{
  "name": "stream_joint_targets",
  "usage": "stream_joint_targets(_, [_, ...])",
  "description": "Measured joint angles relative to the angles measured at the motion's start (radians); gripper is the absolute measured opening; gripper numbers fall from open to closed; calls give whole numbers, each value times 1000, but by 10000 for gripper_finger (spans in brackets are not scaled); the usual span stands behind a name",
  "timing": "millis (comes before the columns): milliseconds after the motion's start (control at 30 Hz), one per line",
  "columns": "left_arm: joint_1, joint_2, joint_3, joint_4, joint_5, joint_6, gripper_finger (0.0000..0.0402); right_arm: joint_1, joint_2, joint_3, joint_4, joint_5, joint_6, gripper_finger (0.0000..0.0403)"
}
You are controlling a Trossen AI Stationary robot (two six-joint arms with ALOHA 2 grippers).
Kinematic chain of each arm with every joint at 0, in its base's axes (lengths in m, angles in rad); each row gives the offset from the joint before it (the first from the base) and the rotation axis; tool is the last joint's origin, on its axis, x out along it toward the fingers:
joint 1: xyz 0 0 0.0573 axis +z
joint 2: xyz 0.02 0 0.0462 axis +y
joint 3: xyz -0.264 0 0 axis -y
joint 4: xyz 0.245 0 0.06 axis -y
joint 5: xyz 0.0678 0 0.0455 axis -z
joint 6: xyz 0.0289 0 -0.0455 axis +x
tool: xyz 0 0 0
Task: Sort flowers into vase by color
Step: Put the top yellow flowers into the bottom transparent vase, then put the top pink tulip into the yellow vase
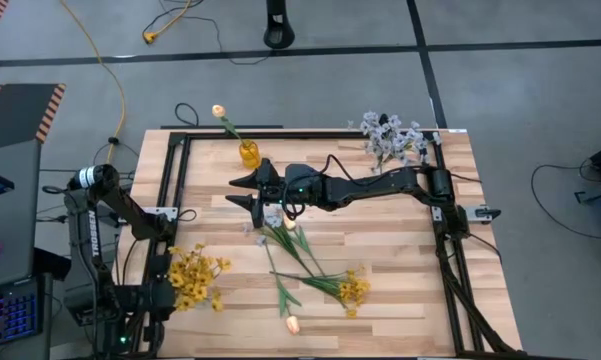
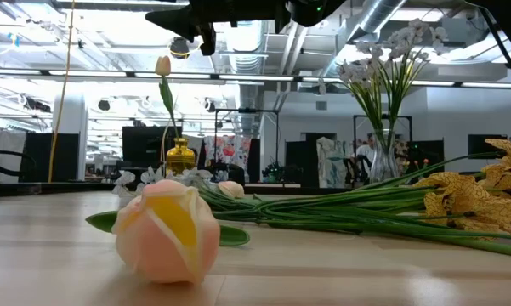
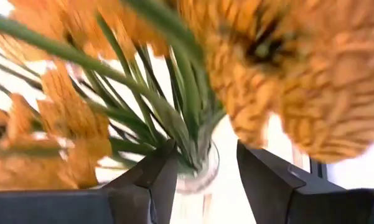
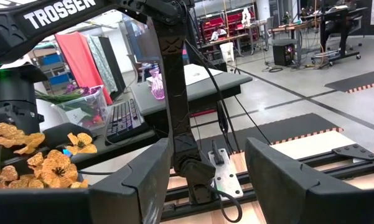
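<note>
My left gripper [image 3: 202, 180] stood spread over the mouth of a clear vase [image 3: 196, 174] at the table's seven o'clock corner, its fingers either side of the green stems of the yellow flowers [image 1: 195, 277] already standing in it. I judged the step to be the release of a yellow sprig, with a straight lift due next, clear of the blossoms.

My right gripper [image 1: 248, 191] hung spread and empty near table centre. At its five o'clock lay loose flowers: a yellow sprig [image 1: 352, 288], a peach bud [image 1: 292, 323] and pale sprays. One bud stood in the amber vase [image 1: 249, 153] at twelve o'clock; white sprays [image 1: 390, 137] filled the two o'clock corner. Open board remained at three o'clock.
</note>
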Motion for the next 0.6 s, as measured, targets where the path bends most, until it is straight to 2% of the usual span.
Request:
stream_joint_targets(267, [-6, -18, 4, -3, 36, -16, 154, 0, 0, 0, 0, 0, 0, 234])
stream_joint_targets(600, [-58, -82, 89, -2, 35, -16, 153, 0, 0, 0, 0, 0, 1, 234])
